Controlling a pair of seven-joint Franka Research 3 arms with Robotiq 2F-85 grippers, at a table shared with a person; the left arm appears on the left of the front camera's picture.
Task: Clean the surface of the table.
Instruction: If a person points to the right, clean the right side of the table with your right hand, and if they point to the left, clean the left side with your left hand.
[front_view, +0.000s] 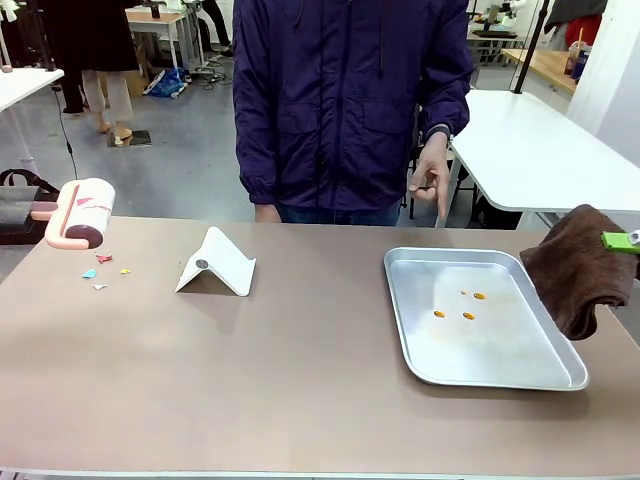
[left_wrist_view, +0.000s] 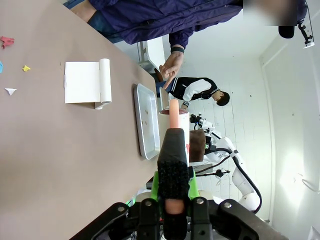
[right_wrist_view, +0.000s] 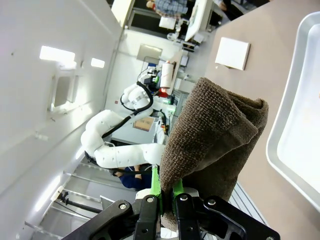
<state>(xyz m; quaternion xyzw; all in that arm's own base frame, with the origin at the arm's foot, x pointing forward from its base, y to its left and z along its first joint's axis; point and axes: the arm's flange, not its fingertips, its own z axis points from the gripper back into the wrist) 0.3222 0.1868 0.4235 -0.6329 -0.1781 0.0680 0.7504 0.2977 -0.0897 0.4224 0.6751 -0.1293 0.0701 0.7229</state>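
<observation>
Your left gripper (left_wrist_view: 172, 145) is clenching the handle of a pink lint roller (front_view: 82, 212) at the far left corner of the table (front_view: 300, 380), which is spanning the front view, near paper scraps (front_view: 100, 270). Your right gripper (right_wrist_view: 166, 182) is grasping a brown cloth (front_view: 578, 268) just beside the metal tray (front_view: 500, 350) on the table's right end.

A: What's on the table (front_view: 300, 400), L side?
B: Pink lint roller (front_view: 80, 212) at far-L corner, coloured paper scraps (front_view: 105, 268) near it, white folded stand (front_view: 216, 263) further R.
A: R side?
B: Silver tray (front_view: 500, 372) w/ orange spots (front_view: 466, 304); brown cloth (front_view: 578, 268) hangs at its R edge. Person (front_view: 340, 100) stands opp.
</observation>
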